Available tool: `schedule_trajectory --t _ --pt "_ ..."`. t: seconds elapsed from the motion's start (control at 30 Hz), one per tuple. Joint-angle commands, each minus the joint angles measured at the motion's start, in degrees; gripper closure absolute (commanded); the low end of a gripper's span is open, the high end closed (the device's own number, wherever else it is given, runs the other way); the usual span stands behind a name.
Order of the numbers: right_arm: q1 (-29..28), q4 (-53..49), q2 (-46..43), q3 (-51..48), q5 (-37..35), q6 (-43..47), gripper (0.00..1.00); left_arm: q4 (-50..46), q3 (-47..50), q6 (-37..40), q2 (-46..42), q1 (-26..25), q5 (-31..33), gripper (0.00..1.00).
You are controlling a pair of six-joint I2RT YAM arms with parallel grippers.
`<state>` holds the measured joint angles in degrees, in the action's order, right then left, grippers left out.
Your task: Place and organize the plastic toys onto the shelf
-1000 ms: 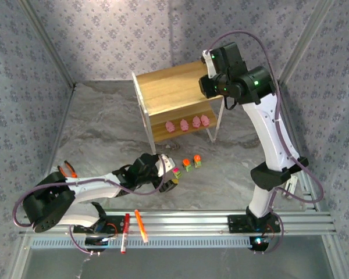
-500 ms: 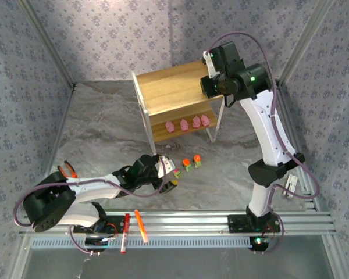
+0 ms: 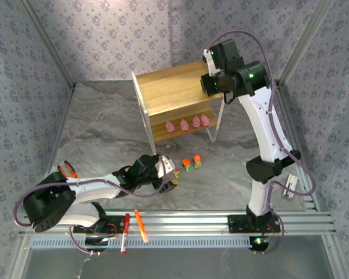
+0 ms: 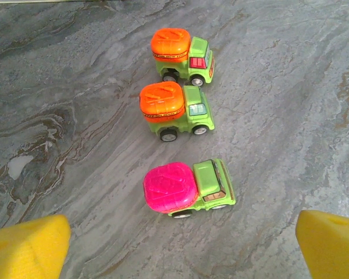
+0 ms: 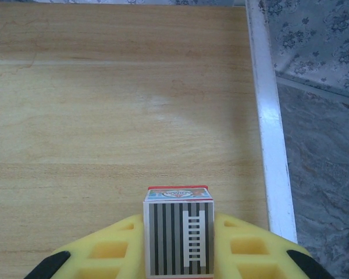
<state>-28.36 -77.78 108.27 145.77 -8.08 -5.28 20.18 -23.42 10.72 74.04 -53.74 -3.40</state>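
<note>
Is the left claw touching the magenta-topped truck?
Apart. The left wrist view shows bare table between the magenta-topped truck and both yellow fingertips of the open left claw.

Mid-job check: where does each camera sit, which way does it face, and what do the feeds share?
Top external: above and behind the bases, looking down on the table; both arms, the shelf and three trucks show.
Left wrist: on the left hand, facing down at the trucks; its yellow fingertips stand apart.
Right wrist: on the right hand, facing down at the shelf's top board; its fingers grip a small striped toy.
Shared: top and left wrist, the trucks; top and right wrist, the shelf.
</note>
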Motion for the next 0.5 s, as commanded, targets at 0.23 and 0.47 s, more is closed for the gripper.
schedule_trajectory --t 0.23,0.47 --pt "0.44 -0.93 1.86 1.51 0.84 0.12 0.71 1.88 0.39 0.32 0.26 0.07 0.15 0.00" --pt "0.76 -0.76 2.43 1.73 1.21 0.18 0.67 2.03 0.44 0.09 0.13 0.32 0.12 0.00"
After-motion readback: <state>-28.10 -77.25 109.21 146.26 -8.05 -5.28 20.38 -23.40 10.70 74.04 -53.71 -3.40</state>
